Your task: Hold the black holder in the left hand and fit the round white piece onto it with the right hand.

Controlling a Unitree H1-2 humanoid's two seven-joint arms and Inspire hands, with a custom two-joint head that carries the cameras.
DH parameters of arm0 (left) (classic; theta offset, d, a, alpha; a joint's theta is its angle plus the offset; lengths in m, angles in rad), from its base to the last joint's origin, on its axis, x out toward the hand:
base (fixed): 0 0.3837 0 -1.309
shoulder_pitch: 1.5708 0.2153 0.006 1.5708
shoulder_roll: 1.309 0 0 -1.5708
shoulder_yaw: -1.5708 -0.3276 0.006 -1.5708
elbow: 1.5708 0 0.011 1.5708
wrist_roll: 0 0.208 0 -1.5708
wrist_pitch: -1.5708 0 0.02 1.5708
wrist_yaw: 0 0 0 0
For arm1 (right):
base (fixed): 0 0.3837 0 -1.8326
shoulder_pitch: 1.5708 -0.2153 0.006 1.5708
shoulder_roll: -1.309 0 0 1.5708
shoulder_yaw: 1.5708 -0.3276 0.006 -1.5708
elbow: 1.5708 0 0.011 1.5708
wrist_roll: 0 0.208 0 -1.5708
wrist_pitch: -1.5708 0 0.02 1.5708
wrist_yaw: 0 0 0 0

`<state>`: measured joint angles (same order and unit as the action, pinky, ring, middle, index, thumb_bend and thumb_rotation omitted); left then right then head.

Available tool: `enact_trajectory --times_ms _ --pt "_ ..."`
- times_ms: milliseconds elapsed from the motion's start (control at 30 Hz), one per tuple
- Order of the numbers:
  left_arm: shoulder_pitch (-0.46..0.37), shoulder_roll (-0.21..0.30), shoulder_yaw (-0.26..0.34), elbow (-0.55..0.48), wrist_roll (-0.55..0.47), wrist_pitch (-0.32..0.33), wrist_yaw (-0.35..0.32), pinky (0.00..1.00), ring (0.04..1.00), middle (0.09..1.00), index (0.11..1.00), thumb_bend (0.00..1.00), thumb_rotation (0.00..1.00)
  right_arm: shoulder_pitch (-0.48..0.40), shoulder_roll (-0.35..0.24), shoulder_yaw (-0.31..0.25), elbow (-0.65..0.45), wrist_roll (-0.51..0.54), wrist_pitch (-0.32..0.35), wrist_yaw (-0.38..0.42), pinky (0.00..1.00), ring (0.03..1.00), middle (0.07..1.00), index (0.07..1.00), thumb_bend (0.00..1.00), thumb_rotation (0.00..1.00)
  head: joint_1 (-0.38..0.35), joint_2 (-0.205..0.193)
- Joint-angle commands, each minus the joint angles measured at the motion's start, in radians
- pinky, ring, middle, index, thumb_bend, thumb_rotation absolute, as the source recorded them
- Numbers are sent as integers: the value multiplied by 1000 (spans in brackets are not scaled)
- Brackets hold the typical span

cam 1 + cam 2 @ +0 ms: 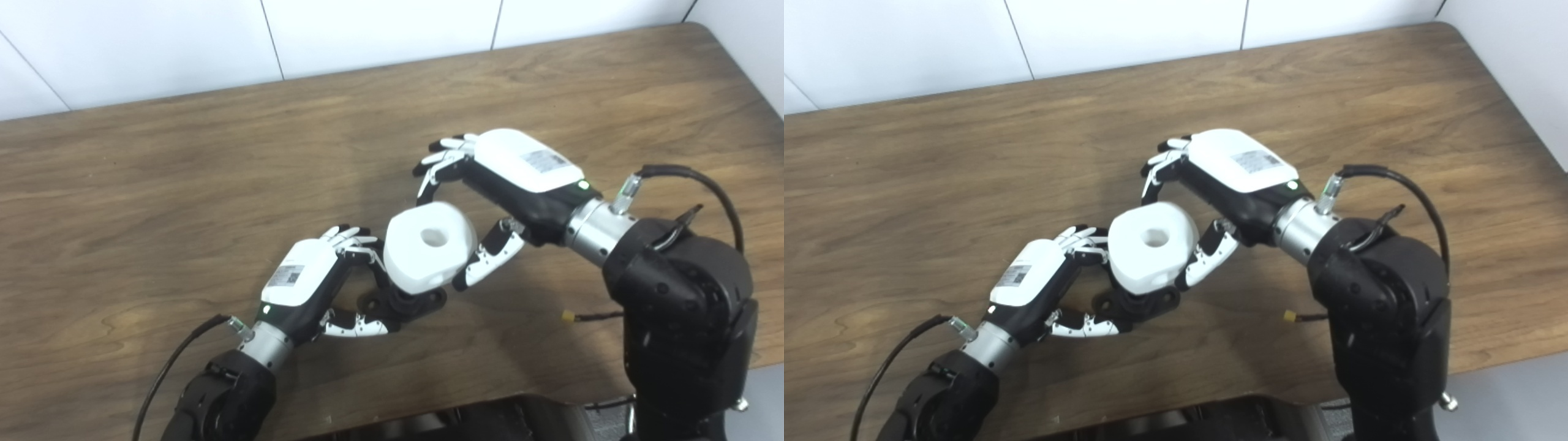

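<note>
The black holder (409, 301) stands on the wooden table (184, 184), its flat base showing below the white piece. My left hand (318, 278) is shut on the holder, fingers behind it and thumb in front. The round white piece (430, 246), with a hole in its top, sits over the holder's upper part. My right hand (490, 184) reaches in from the right, its fingers apart around the white piece: the thumb lies against its right lower side, and the other fingers curl just behind it. Whether they touch it is unclear.
A white tiled wall (367, 30) runs behind the table's far edge. The table's rounded right corner (1451, 27) and right edge are near my right arm (674, 288). A loose cable end with a yellow tip (568, 316) hangs by the right forearm.
</note>
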<state>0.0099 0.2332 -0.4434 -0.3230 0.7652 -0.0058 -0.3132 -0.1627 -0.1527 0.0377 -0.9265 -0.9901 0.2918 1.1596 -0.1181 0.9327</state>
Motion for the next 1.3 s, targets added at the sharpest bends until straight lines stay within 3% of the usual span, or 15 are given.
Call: enact_trajectory --times_ms 0,567,1267 --pt "0 -6 -9 -8 6 8 -15 939 896 814 484 521 58 -18 2 8 -23 -6 -27 2 961 931 823 483 520 146 -1 0" --pt "0 -9 -7 -12 6 8 -24 938 897 811 484 520 58 30 -10 78 -15 -37 -43 -44 953 933 823 482 521 145 1 6" --pt "3 -11 -9 -19 3 8 -29 937 896 811 484 520 58 46 2 104 24 -69 -113 -114 945 929 826 484 520 146 2 5"
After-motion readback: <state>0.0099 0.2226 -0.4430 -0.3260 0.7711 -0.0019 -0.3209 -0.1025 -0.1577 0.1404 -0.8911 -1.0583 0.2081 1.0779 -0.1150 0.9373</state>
